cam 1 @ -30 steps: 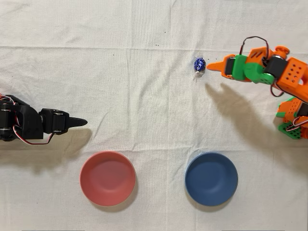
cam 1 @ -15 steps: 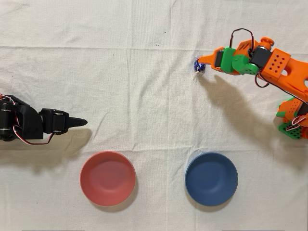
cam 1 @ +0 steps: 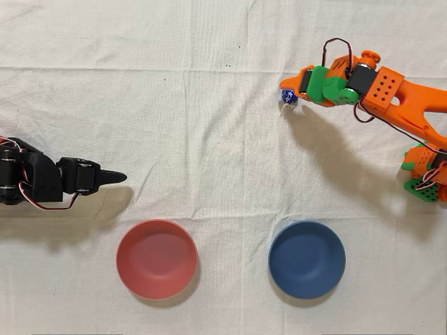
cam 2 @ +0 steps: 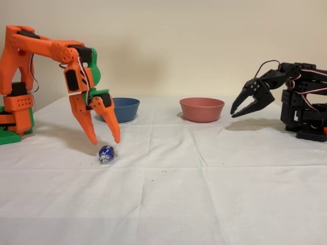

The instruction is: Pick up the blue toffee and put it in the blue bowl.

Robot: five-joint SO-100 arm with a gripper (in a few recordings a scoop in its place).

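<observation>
I see my orange arm reaching down over the desk (cam 1: 209, 125), which is covered with a white cloth. In the fixed view the gripper (cam 2: 104, 140) points down with its two orange fingers spread apart, and nothing is held between them. The tips hang just above the blue toffee (cam 2: 106, 153), one tip on each side of it. I cannot tell if a tip touches the candy.

The blue toffee (cam 1: 288, 96) lies on the cloth. In the overhead view it is in the upper right part of the desk, closer to the top edge than to the bottom edge. The gripper (cam 1: 293, 94) covers part of it from the right there.

The blue bowl (cam 1: 306, 259) sits near the bottom edge of the desk in the overhead view, well apart from the toffee and almost straight below it. It looks empty. A red-pink bowl (cam 1: 156, 258) sits to its left, also near the bottom edge, and it looks empty too. In the fixed view the blue bowl (cam 2: 124, 109) is behind my gripper.

The idle black arm (cam 1: 42, 181) rests by the left edge in the overhead view.
</observation>
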